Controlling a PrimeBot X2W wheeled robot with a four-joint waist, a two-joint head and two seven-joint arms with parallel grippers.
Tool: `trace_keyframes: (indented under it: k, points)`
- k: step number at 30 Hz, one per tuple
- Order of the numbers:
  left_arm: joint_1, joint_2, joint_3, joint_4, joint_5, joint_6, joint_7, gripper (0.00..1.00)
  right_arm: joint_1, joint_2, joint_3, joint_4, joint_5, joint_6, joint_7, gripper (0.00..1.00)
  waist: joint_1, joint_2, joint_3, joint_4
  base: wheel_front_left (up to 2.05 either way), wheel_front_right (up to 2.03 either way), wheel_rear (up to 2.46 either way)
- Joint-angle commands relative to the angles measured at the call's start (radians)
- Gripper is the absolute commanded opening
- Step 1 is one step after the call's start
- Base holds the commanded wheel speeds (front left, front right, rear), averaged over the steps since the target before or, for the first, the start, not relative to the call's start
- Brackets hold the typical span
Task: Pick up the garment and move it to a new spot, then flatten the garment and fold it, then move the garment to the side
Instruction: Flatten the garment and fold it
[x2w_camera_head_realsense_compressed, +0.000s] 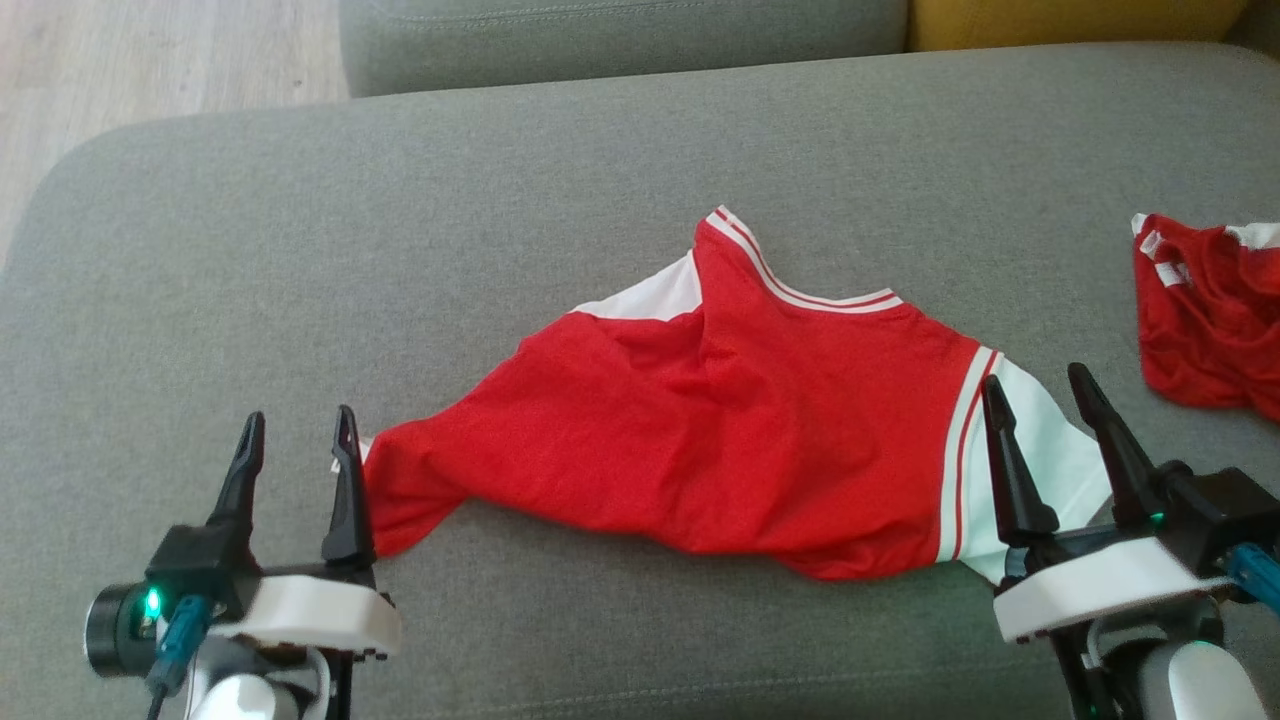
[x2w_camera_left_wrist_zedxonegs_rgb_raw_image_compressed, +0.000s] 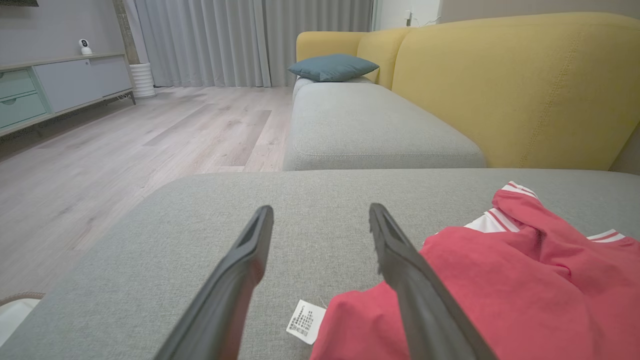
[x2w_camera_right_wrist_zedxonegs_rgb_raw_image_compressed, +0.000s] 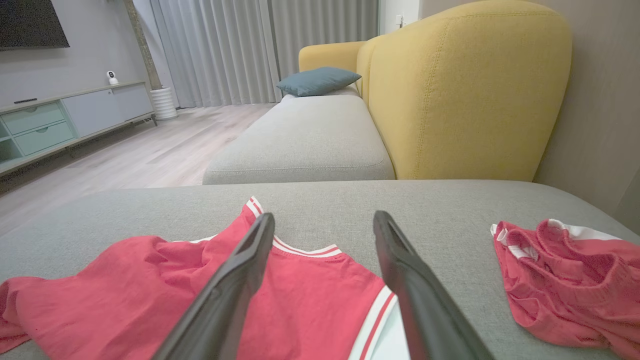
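- two claws are seen at the near edge of a wide grey fabric sofa seat (x2w_camera_head_realsense_compressed: 400, 250), one at each end of the garment.
- the red short-sleeved jersey with white sleeves and red-and-white striped trim (x2w_camera_head_realsense_compressed: 720, 440) is laid across the middle of the seat, spread out but rumpled; a raised crease is seen running down from its striped collar, which is turned away from the robot.
- the left claw (x2w_camera_head_realsense_compressed: 300, 418) is released, with its two dark fingers spread apart and nothing between them but grey fabric.
- its inner finger is placed just beside the jersey's left end; whether cloth is touched cannot be told.
- in the left wrist view the left claw (x2w_camera_left_wrist_zedxonegs_rgb_raw_image_compressed: 321, 210) is shown wide apart, with the jersey (x2w_camera_left_wrist_zedxonegs_rgb_raw_image_compressed: 525, 290) to its right and a small white printed label (x2w_camera_left_wrist_zedxonegs_rgb_raw_image_compressed: 306, 321) lying on the seat at the hem.
- the right claw (x2w_camera_head_realsense_compressed: 1035, 380) is released too; its fingers are spread over the jersey's right white sleeve, and nothing is clamped.
- in the right wrist view the right claw (x2w_camera_right_wrist_zedxonegs_rgb_raw_image_compressed: 325, 216) is seen open above the jersey (x2w_camera_right_wrist_zedxonegs_rgb_raw_image_compressed: 100, 290), near the striped sleeve band.
- a second, crumpled red garment with white trim (x2w_camera_head_realsense_compressed: 1210, 320) is left on the same seat, well apart to the right (x2w_camera_right_wrist_zedxonegs_rgb_raw_image_compressed: 565, 270).
- a mustard-yellow upholstered backrest (x2w_camera_right_wrist_zedxonegs_rgb_raw_image_compressed: 465, 100) is seen behind the seat, with a teal cushion (x2w_camera_left_wrist_zedxonegs_rgb_raw_image_compressed: 332, 67) farther along.
- a pale wooden floor (x2w_camera_left_wrist_zedxonegs_rgb_raw_image_compressed: 125, 150) is seen to the left.
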Motion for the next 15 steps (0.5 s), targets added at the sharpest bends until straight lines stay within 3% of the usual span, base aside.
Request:
trace_keyframes:
  k: [1, 9, 15]
  points:
    - [-0.037, 0.014, 0.032, -0.035, 0.008, 0.001, -0.012, 1.0, -0.029, -0.021, 0.024, -0.038, 0.004, 0.003, 0.002, 1.0, 0.0, 0.0, 0.003, 0.001, 0.0, 0.0, 0.0]
    - [-0.064, 0.01, 0.021, -0.04, 0.015, -0.003, -0.012, 1.0, -0.068, -0.053, 0.035, -0.007, 0.016, 0.003, 0.027, 1.0, 0.0, 0.0, 0.039, 0.018, 0.0, 0.0, 0.0]
    - [-0.129, -0.005, 0.005, -0.042, 0.029, -0.017, -0.012, 1.0, -0.23, -0.115, 0.097, 0.083, 0.064, 0.003, 0.063, 1.0, 0.0, 0.0, 0.118, 0.054, 0.0, 0.0, 0.0]
